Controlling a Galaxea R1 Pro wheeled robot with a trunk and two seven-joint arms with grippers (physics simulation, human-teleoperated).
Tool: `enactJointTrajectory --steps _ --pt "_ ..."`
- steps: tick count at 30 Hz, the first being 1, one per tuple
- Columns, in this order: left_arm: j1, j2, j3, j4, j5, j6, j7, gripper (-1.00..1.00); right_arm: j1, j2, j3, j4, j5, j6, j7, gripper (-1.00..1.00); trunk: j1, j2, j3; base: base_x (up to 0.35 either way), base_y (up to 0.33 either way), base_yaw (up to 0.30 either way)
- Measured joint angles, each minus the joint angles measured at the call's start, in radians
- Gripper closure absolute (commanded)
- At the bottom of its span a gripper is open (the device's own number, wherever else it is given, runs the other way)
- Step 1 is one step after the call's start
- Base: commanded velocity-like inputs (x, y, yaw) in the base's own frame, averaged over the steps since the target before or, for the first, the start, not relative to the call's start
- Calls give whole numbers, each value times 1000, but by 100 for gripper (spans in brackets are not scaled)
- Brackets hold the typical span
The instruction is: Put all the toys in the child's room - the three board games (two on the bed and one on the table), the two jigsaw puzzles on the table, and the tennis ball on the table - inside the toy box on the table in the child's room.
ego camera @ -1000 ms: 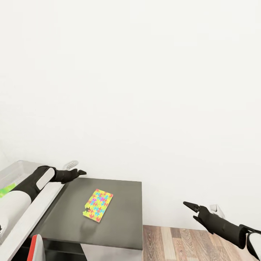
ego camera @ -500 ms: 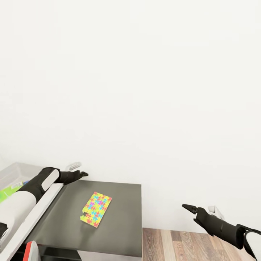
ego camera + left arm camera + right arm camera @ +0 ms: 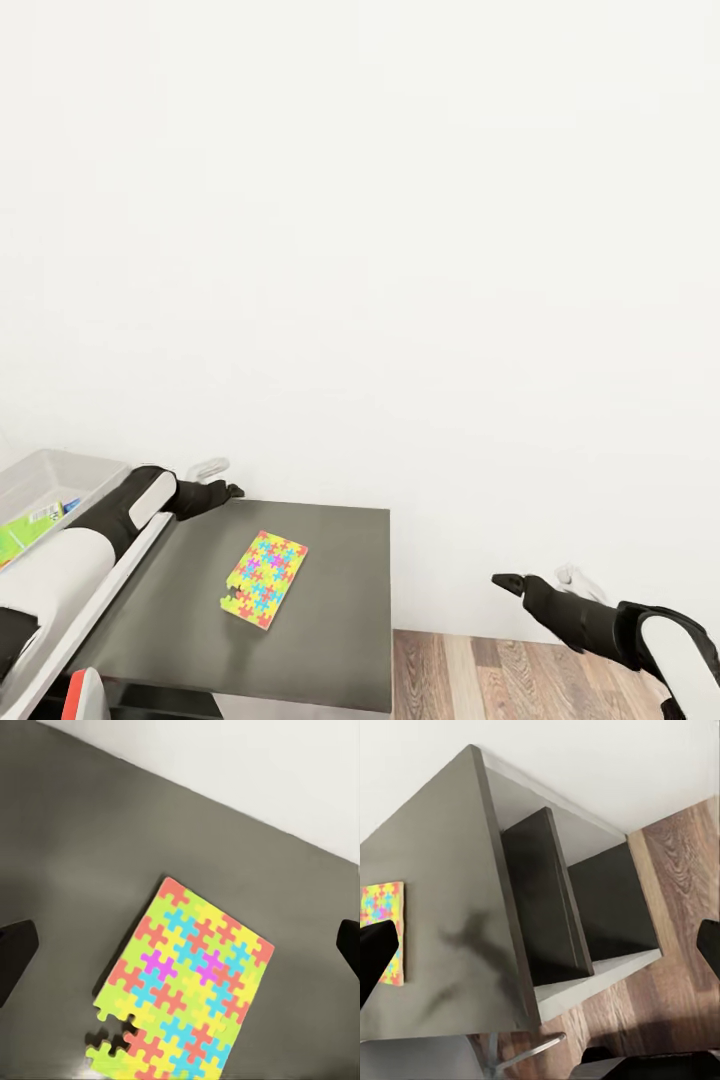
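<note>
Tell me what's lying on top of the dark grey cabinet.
One jigsaw puzzle lies flat on the dark grey cabinet, a few pieces missing at one corner. The left gripper hovers open over the back edge; whatever sits under the puzzle is hidden.

A jigsaw puzzle lies flat on top of a cabinet that stands against the wall. The left gripper hangs above the cabinet's back left corner, the puzzle below and ahead of its fingers (apart from them). To that gripper's left sits the toy box on the table, a board game inside it. The right gripper hangs beyond the cabinet's right side, over the floor.
</note>
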Motion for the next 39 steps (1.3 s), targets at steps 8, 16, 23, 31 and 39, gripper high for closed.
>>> enactJointTrajectory --steps 8,16,23,31,39 --pt "0 -51 2 76 -12 -10 83 -100 -8 1 29 0 0 -4 -123 -100 0 0 0 0 0 0" --pt "0 -77 1 86 -20 -23 116 -100 -9 0 30 0 0 -4 -140 -100 0 0 -6 0 0 0" --pt "0 -78 0 86 -20 -47 119 -100 -10 0 31 0 0 -3 -141 -100 0 0 -17 0 0 0" --pt "0 -77 -1 86 -20 -52 118 -100 -10 0 32 0 0 -3 -141 -100 0 0 -31 0 0 0" --pt "0 -72 -1 86 -19 -53 111 -100 -10 0 32 0 0 -2 -139 -100 0 0 -44 0 0 0"
